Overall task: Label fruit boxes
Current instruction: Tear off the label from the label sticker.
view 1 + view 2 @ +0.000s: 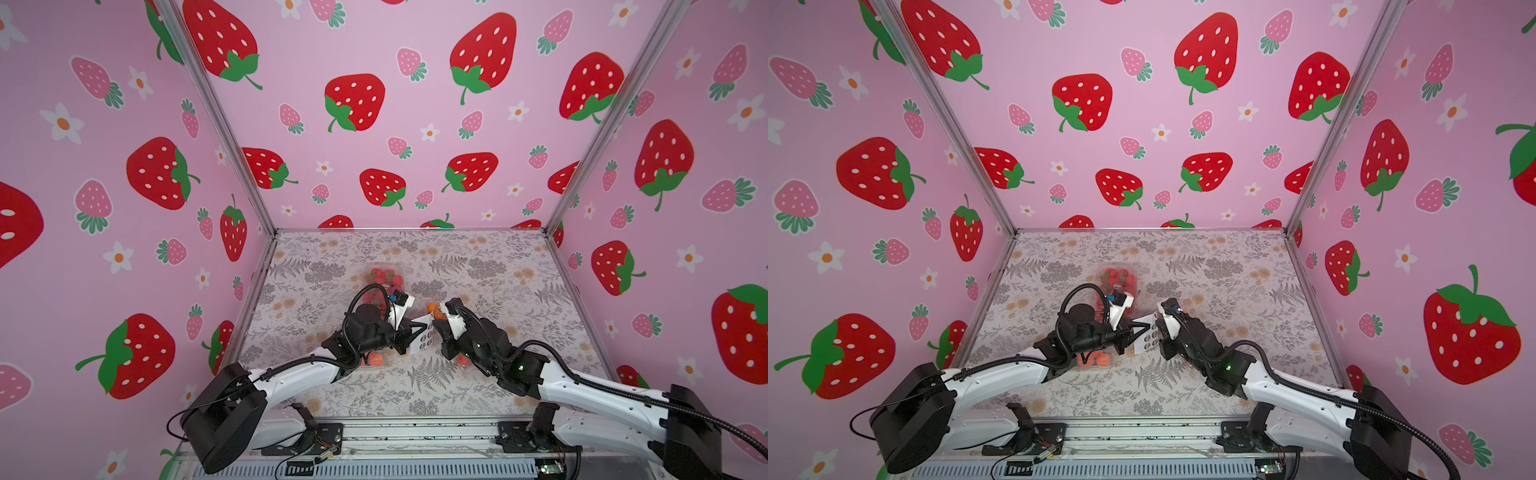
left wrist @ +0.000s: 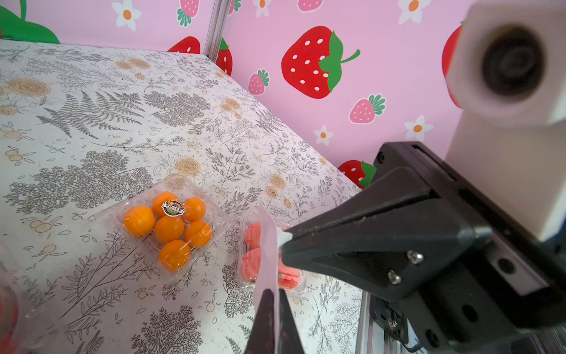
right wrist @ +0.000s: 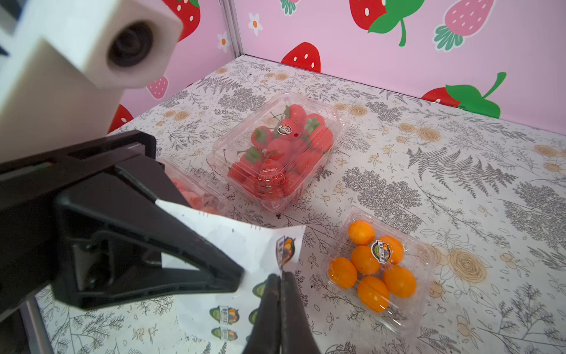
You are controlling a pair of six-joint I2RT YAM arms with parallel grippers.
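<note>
- Floral tabletop (image 3: pixel 459 190): carries all four fruit boxes, gathered close around the two grippers.
- Strawberry punnet (image 3: pixel 277 153): just beyond the left gripper (image 2: pixel 274 291), toward the back wall, with a round label on its lid. Like all four, it is a thin clear clamshell, probably light, glossy and springy-lidded. It would likely skid or dent, so pressing is best done on the flat lid centre.
- Large peach-pink punnet (image 1: pixel 371 360): beneath the left gripper's wrist, mostly hidden; whether it is labelled cannot be told.
- Orange punnet (image 3: pixel 378 266): just beyond the right gripper (image 3: pixel 280 275); labelled.
- Small peach-pink punnet (image 2: pixel 249 263): below the right gripper, screened by the sheet.
- Sticker sheet (image 3: pixel 226 242): floppy, spanning the gap between the grippers and clamped by the left one; it blocks sight of the boxes below.
- Sticker (image 3: pixel 286 249): curled off the sheet's edge, apparently pinched in the closed right fingertips.
</note>
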